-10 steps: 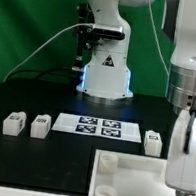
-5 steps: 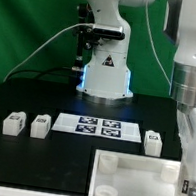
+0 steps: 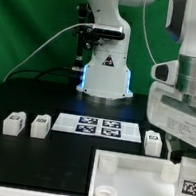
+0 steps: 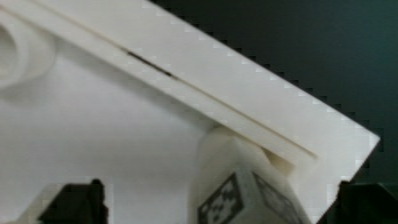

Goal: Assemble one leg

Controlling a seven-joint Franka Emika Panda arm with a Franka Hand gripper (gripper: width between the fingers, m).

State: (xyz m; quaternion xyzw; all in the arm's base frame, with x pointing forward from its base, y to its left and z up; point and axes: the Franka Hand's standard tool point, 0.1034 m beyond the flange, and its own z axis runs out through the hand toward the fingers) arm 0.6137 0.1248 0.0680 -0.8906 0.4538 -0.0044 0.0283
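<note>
Gripper (image 4: 210, 205) jaws spread wide, holding nothing; tagged leg (image 4: 240, 190) sits between fingertips, beside panel (image 4: 107, 130) edge.

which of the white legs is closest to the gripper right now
The leg at the panel's corner on the exterior view's right, directly under the gripper. The other legs sit apart on the black table.
</note>
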